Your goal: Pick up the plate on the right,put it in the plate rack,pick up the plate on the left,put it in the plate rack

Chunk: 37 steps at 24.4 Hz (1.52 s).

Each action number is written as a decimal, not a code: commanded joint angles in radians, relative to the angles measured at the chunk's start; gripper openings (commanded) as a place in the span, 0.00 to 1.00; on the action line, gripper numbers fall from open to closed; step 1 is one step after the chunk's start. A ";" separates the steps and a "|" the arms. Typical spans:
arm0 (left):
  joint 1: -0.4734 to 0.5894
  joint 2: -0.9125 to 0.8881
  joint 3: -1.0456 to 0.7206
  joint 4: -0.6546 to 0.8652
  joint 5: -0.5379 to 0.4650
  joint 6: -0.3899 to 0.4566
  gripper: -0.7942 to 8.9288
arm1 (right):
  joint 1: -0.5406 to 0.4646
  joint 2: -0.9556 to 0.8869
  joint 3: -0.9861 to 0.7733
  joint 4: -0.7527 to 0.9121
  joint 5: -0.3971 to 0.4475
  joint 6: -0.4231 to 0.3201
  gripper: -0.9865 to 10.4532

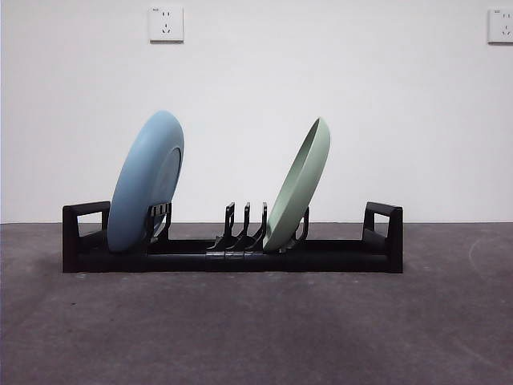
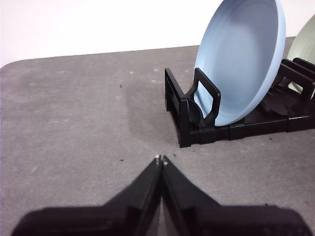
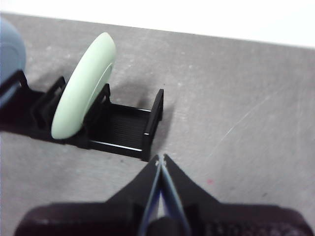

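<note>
Both arms' fingers (image 2: 161,160) pressed together, apart from plate rack (image 1: 232,255).

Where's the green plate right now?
In the front view, the green plate stands tilted in the plate rack, right of centre, beside three bare prongs; the blue plate sits near the rack's left end.

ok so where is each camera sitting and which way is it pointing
Front: low at table height, level across at the plate rack; no arm shows.
Left wrist: on the left arm, over its shut left gripper, toward the blue plate.
Right wrist: over the shut right gripper, toward the green plate.
All share the rack.
</note>
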 commanded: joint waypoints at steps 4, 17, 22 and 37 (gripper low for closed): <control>0.003 -0.002 -0.013 0.003 0.000 -0.007 0.08 | -0.234 -0.146 -0.089 0.047 -0.224 -0.101 0.09; 0.003 -0.002 -0.013 0.003 0.000 -0.007 0.08 | -0.404 -0.506 -0.591 0.367 -0.290 -0.019 0.09; 0.003 -0.002 -0.013 0.003 0.000 -0.007 0.08 | -0.404 -0.551 -0.668 0.388 -0.290 0.022 0.09; 0.003 -0.002 -0.013 0.003 -0.001 -0.007 0.08 | -0.400 -0.559 -0.714 0.358 -0.285 0.146 0.09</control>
